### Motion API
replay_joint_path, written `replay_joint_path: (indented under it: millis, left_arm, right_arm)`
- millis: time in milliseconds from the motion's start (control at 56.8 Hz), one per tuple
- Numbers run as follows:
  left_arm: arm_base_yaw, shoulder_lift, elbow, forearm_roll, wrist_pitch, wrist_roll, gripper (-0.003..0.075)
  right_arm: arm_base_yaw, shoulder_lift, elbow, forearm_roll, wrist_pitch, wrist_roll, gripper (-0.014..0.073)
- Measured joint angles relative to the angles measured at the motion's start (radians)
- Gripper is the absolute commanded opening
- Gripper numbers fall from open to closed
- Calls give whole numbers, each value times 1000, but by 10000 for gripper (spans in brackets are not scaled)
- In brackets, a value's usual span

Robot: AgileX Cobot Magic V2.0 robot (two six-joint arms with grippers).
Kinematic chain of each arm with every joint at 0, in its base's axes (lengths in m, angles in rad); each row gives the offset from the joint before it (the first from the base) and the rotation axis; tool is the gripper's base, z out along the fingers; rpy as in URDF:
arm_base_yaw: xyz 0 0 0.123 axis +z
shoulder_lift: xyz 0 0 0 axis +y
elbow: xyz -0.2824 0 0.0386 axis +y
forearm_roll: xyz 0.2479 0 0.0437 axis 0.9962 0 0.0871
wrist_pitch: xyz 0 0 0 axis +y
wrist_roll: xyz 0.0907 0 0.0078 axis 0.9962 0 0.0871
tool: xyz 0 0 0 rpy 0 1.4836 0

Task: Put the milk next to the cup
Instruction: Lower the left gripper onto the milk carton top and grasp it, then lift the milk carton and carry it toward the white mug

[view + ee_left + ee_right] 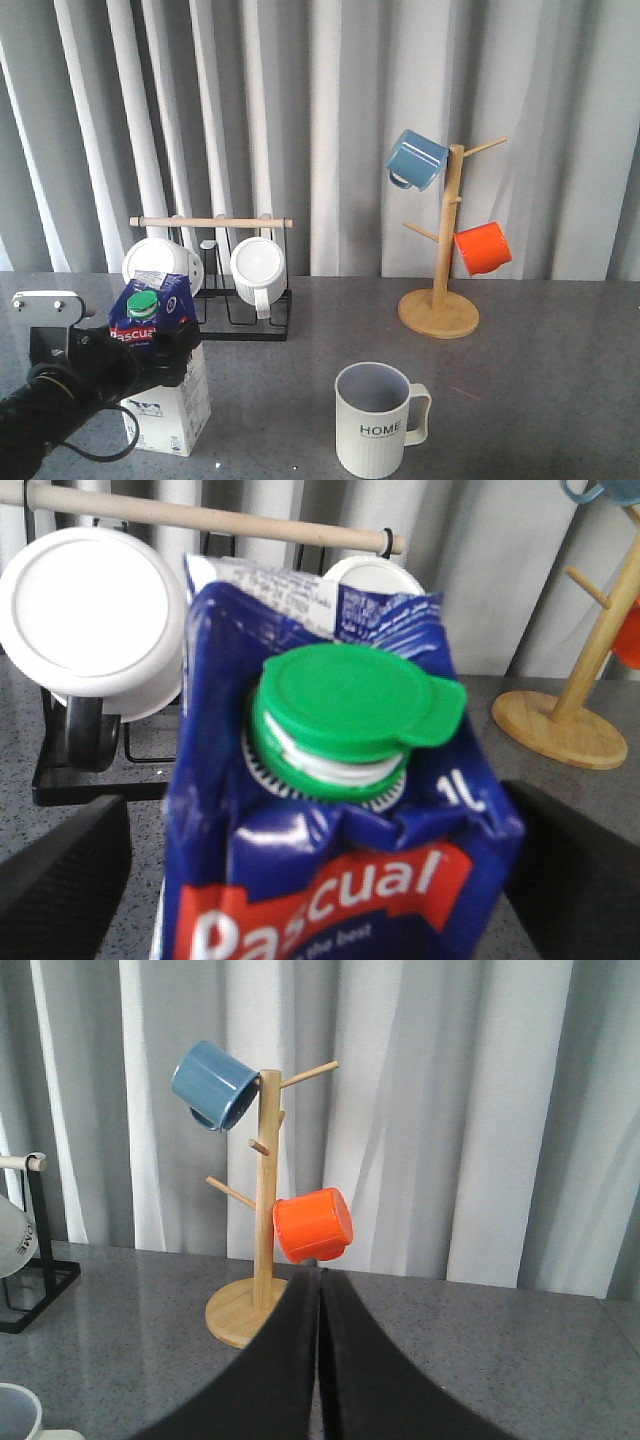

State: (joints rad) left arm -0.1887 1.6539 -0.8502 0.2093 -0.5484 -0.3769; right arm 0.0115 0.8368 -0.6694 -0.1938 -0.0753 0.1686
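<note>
The milk [165, 400], a blue-and-white carton with a green cap [345, 705] and red "Pascual" label, stands on the table at the front left. My left gripper [160, 345] is open around its upper part. Its dark fingers [60, 880] flank the carton [330, 880], and a strip of table shows between one finger and the carton's side. The cup [375, 420], cream and ribbed with "HOME" lettering, stands well to the right of the milk at the front centre; its rim [15, 1410] shows in the right wrist view. My right gripper [318, 1278] is shut and empty.
A black wire rack [245, 310] with a wooden bar holds two white mugs [258, 270] just behind the milk. A wooden mug tree [440, 300] at the back right carries a blue mug [415, 160] and an orange mug [482, 248]. Grey curtains hang behind.
</note>
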Motion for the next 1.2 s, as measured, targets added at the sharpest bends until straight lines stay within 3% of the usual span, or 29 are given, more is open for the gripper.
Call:
replay_joint_path:
  millis: [70,264,352,862,1196]
  left_arm:
    - [0,19,-34,0,30,5,540]
    - [0,27,-68,-1,81,19,136]
    - [-2,27,-68,-1,84,19,-1]
    - [-4,25,-68,-1,85,19,-7]
    - [-62,-146,-68,1,59,25,-7]
  right_arm:
    - [0,0,0,0,0,0,-8]
    - [0,0,0,0,0,0,-8]
    - [0,0,0,0,0,0,-8]
    - [0,0,0,0,1,0,-8]
    - [0,0,0,0,1,0,-8]
